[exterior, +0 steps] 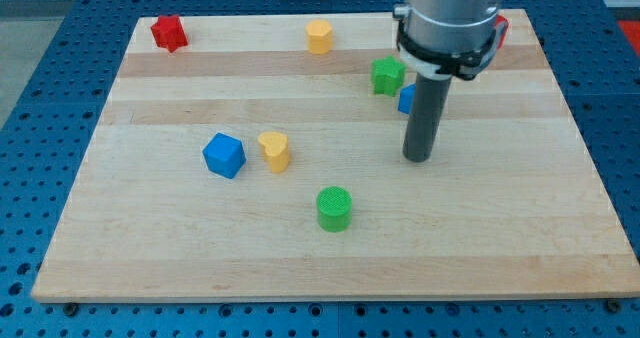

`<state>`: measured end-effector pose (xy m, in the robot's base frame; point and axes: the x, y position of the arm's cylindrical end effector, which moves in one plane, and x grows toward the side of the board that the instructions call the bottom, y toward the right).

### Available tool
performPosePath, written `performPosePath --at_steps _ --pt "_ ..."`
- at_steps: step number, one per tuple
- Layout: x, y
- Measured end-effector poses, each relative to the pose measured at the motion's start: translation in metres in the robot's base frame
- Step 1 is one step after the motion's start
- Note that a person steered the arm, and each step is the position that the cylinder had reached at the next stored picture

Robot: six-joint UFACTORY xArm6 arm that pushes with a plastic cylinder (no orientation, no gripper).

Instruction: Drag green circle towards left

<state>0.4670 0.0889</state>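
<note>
The green circle [334, 208], a short green cylinder, stands on the wooden board [150, 238] below the middle of the view. My tip [418, 159] rests on the board up and to the right of the green circle, a clear gap apart from it. The rod rises from the tip to the arm's grey end at the view's top.
A blue cube [224, 155] and a yellow block [275, 150] sit left of the middle. A green block [388, 75] and a partly hidden blue block [405, 100] sit behind the rod. A red star [169, 32], a yellow hexagon [319, 37] and a red block [501, 30] lie along the top edge.
</note>
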Motion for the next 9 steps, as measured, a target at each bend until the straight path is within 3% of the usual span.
performPosePath --at_steps 4,9 --pt "0.072 -0.04" --pt "0.084 -0.125"
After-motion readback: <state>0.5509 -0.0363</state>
